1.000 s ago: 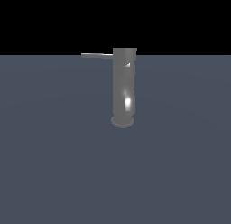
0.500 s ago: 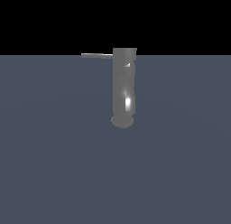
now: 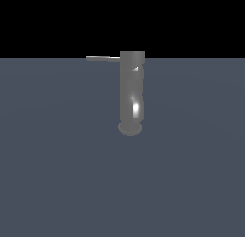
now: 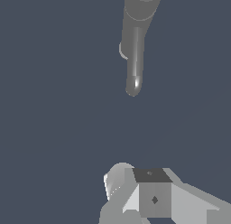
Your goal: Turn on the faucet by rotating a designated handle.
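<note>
In the exterior view we read from the left: the handle (image 3: 102,58) juts sideways from the top of the faucet (image 3: 131,92), which stands upright on the grey floor (image 3: 57,174), well short of its far edge and about midway across. Our gripper (image 4: 135,191) does not appear in that view; the wrist view shows it well apart from the faucet — whether it is released or clenched we cannot tell. We judge this the approach step: next we must reach the handle's free end and push it round.
</note>
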Tool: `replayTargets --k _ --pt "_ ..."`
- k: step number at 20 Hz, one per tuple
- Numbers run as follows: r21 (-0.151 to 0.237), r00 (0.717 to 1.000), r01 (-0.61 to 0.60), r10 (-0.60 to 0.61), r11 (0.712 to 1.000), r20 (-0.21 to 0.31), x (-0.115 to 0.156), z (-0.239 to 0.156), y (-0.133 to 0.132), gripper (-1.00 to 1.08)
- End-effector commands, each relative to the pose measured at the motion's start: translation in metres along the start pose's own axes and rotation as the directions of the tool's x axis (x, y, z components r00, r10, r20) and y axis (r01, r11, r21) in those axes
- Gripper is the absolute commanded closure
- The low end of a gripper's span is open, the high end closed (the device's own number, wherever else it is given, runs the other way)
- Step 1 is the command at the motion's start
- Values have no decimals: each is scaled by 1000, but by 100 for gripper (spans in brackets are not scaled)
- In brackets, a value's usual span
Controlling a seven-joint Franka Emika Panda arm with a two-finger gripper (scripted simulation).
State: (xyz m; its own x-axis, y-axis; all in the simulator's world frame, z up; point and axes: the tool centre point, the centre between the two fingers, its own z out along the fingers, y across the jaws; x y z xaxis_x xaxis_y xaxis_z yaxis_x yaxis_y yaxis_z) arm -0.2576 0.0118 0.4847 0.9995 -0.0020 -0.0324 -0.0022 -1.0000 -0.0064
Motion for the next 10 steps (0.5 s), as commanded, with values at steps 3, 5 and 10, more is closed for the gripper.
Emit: replayTargets --k 3,5,10 --pt "13 999 -40 40 999 2 10 0 -2 108" --pt "21 998 -66 65 998 3 17 0 -3 108" --pt "46 988 -152 152 987 12 40 2 -6 108"
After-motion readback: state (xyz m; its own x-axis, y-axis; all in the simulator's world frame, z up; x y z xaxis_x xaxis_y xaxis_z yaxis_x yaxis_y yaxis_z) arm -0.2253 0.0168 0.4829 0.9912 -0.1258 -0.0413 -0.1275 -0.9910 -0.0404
